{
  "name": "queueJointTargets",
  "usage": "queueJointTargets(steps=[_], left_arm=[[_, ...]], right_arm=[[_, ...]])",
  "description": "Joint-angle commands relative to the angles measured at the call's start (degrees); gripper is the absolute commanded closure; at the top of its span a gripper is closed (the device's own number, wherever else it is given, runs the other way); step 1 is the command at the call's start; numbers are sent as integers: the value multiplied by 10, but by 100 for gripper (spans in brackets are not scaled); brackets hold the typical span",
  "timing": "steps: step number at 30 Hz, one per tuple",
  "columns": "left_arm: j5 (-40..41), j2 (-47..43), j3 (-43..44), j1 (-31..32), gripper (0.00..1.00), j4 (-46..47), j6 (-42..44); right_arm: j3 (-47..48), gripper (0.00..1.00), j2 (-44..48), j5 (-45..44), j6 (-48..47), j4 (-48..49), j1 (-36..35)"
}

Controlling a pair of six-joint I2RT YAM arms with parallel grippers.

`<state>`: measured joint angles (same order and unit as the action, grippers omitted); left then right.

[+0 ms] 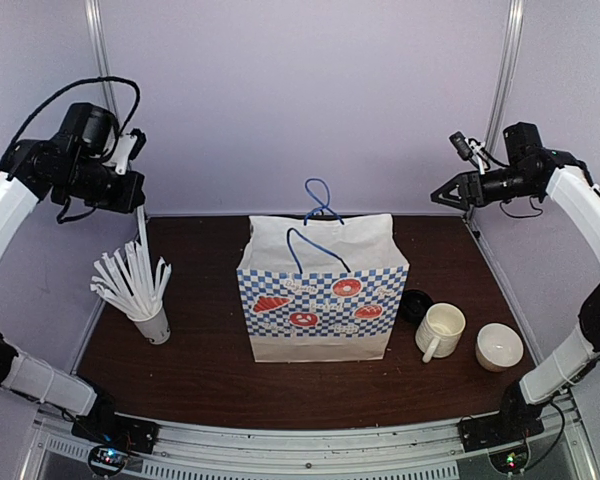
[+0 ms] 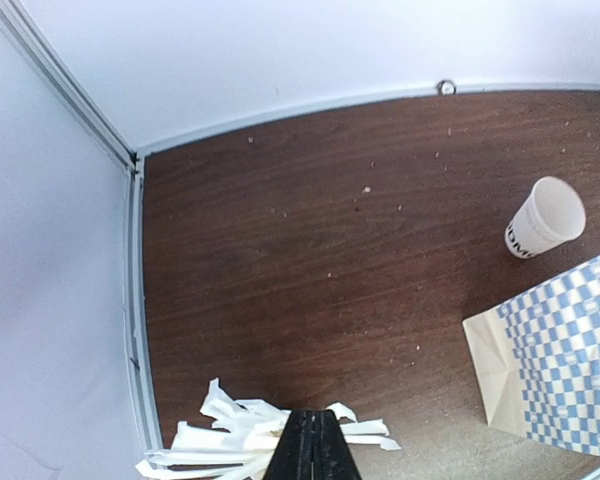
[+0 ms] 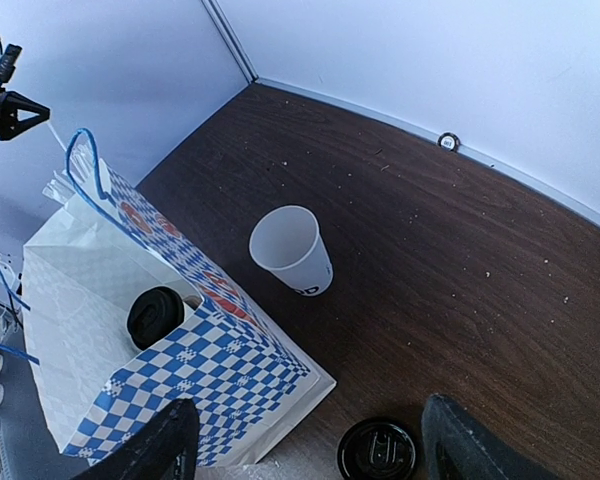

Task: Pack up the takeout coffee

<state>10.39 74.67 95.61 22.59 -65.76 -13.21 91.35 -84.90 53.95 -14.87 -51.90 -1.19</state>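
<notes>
One takeout coffee cup with a black lid (image 3: 155,317) stands inside the blue-checked paper bag (image 1: 320,290). A lidless white cup with dark lettering (image 3: 292,250) stands behind the bag and also shows in the left wrist view (image 2: 545,217). A loose black lid (image 3: 378,450) lies right of the bag (image 1: 415,303). My left gripper (image 1: 140,207) hangs high at the left, shut on the top of a white straw (image 1: 143,230). High at the right, my right gripper (image 1: 450,193) is open and empty, above the lid and the bag's corner (image 3: 310,445).
A white cup full of straws (image 1: 152,325) stands at the front left, right under the left gripper (image 2: 315,418). A cream handled mug (image 1: 440,330) and a low white cup (image 1: 499,346) sit at the front right. Walls close off the back and sides.
</notes>
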Motion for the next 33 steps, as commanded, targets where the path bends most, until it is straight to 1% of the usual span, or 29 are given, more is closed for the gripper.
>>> queueJointTargets(steps=[1,8,12,14,17,23,25,30,33], left_arm=[[-53,-10,74,-3,100,-29,9],[-154,-4,180,-3,100,-8,17],[-181,8,246,-3,100,13,25],[-218,8,256,-3,100,43,25],[-281,-1,233,-3,100,128,4],[-441,15,191,-1,100,271,-80],[-473,21,167,16,100,316,-99],[-445,27,87,85,100,411,-118],[-389,41,37,137,100,474,-118]], right_arm=[[40,20,-6,-13,-18,-26,3],[51,20,-21,-11,-20,-33,3],[62,20,-20,-40,-41,-49,4],[61,20,-15,-49,-45,-49,4],[55,20,-11,-45,-43,-48,4],[43,20,-4,-46,-39,-41,4],[46,20,-9,-42,-36,-43,4],[43,20,-8,-37,-39,-43,4],[36,19,-9,-38,-42,-41,4]])
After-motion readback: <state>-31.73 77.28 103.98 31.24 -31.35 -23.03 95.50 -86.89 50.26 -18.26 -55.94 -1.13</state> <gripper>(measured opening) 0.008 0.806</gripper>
